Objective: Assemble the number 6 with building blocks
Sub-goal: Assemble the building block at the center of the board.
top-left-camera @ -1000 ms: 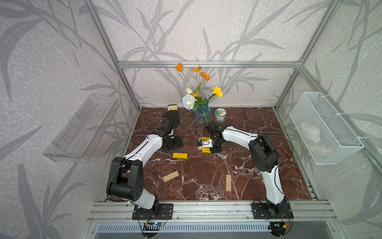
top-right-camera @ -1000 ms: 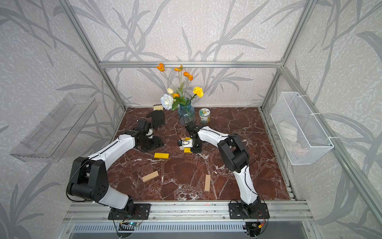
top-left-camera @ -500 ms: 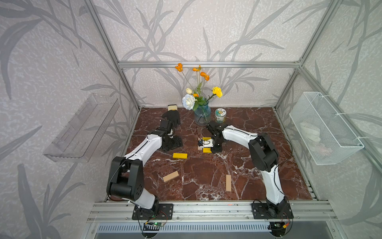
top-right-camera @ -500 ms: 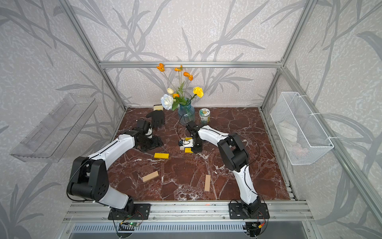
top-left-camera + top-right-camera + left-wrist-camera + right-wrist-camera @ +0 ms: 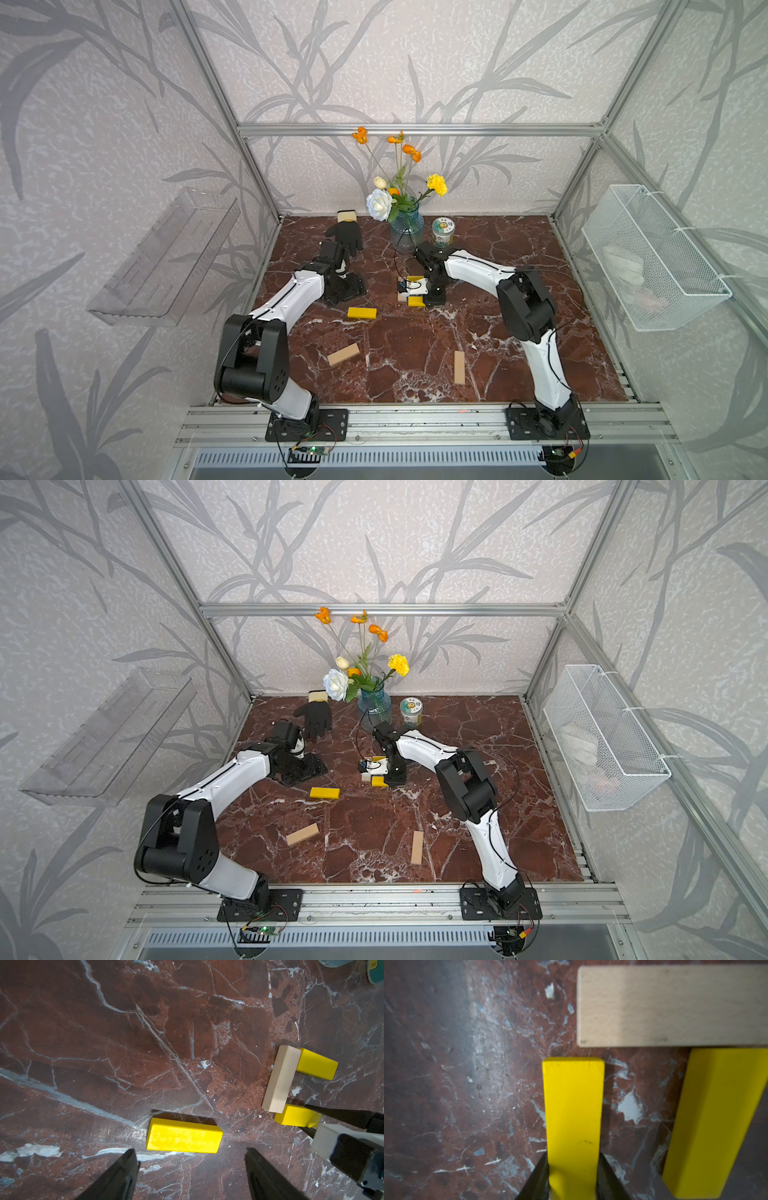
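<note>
**Right fingers clamp a yellow block at the half-built six**

The unfinished six (image 5: 279, 1084) lies in the middle of the red marble table (image 5: 519, 332), just in front of the glass vase (image 5: 406, 237). It has three pieces. A tan block (image 5: 670, 1005) forms one side. A far yellow block (image 5: 708, 1122) butts against the tan block's long edge near one end, at a right angle. The gripped yellow block (image 5: 573, 1109) lies flat and parallel to it. Its end faces the tan block's other end, with a thin strip of marble showing between them.

The right gripper (image 5: 572, 1167) reaches down over this spot, its fingers (image 5: 537, 1180) pressed against both long sides of the gripped yellow block. In both top views the wrist hides most of the figure.

The left gripper (image 5: 190, 1155) sits low over the table to the left of the six. Its fingers (image 5: 122, 1172) are spread wide with nothing between them. A loose yellow block (image 5: 182, 1135) lies flat just ahead of the fingertips, untouched and a little way from the six.

Two more pieces lie nearer the front rail, well apart from the figure and from each other. The left tan block (image 5: 343, 354) lies askew, and the right tan block (image 5: 459, 367) points front to back.

At the back, a black glove (image 5: 345, 237) and a small jar (image 5: 443, 232) flank the vase. A wire basket (image 5: 652, 266) hangs on the right wall and a clear shelf (image 5: 166, 257) on the left.
</note>
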Motion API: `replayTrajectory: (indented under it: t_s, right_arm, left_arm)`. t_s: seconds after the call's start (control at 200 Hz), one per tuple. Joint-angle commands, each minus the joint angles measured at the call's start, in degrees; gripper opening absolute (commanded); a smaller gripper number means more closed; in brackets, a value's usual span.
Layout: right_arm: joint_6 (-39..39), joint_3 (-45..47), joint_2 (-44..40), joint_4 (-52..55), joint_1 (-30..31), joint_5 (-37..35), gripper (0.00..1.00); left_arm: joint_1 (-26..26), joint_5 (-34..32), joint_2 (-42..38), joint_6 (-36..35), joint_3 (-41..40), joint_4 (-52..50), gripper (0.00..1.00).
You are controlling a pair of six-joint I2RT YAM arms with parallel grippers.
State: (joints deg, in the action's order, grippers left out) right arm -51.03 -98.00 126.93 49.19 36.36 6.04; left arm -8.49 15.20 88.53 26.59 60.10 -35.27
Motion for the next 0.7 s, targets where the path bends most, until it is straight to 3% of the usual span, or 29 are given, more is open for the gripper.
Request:
replayTrajectory:
  t_s: [0.0,0.695]
  right_arm:
    - [0.3,-0.6,2.3,1.8,-0.3,0.0,0.36]
    - [0.1,-1.9,3.0,2.1,0.7,0.7,0.33]
  left_arm:
    - [0.5,0.5,0.2,-0.5,-0.5,-0.1,0.83]
    - [1.1,0.6,-0.1,-0.4,-1.2,0.3,0.83]
